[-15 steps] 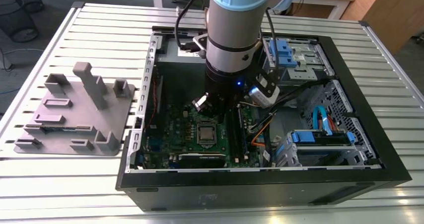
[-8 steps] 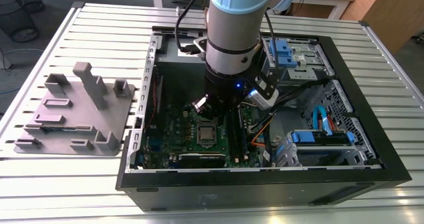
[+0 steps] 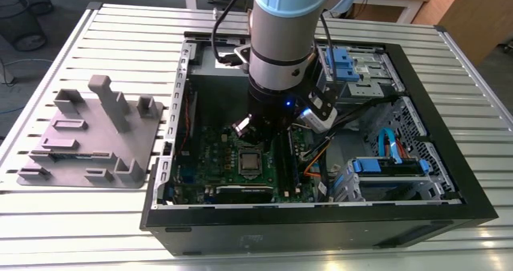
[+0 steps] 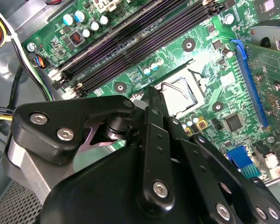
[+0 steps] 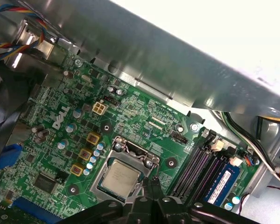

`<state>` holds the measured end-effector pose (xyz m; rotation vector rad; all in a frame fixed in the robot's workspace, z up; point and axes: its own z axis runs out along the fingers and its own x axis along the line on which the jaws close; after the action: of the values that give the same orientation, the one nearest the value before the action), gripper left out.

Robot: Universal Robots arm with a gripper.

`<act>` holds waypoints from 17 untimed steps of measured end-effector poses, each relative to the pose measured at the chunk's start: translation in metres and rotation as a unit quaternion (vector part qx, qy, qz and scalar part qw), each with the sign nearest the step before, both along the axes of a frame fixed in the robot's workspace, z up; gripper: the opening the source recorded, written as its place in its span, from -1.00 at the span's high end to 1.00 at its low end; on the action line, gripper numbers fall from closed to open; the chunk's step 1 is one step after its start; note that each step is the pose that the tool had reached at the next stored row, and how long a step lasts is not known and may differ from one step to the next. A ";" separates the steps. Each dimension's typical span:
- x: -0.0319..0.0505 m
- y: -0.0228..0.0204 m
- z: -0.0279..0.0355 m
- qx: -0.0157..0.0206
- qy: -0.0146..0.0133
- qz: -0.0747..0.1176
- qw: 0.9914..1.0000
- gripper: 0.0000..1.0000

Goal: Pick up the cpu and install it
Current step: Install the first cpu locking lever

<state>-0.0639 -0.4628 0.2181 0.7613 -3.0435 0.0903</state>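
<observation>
First wrist view: the cpu (image 5: 121, 178) sits in its socket just beside the jaws, closed together.

An open computer case (image 3: 417, 91) lies on a slatted table (image 3: 120, 30), filling the exterior view's centre and right. A plastic tray (image 3: 88, 139) sits beside it at the exterior view's left. Inside the case, the motherboard (image 3: 216, 163) lies at centre, with the cpu (image 3: 250, 161) seated in its socket. The arm (image 3: 280, 48) descends from the top centre over the board.
</observation>
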 end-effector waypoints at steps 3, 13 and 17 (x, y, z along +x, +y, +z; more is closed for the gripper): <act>0.0000 -0.0001 -0.0008 -0.001 0.000 -0.001 1.000 0.79; 0.0000 -0.0077 -0.0050 -0.007 0.000 -0.007 1.000 0.79; -0.0001 -0.0109 -0.0090 -0.007 0.000 -0.008 1.000 0.79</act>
<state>-0.0639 -0.4738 0.2091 0.7349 -3.0453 0.1115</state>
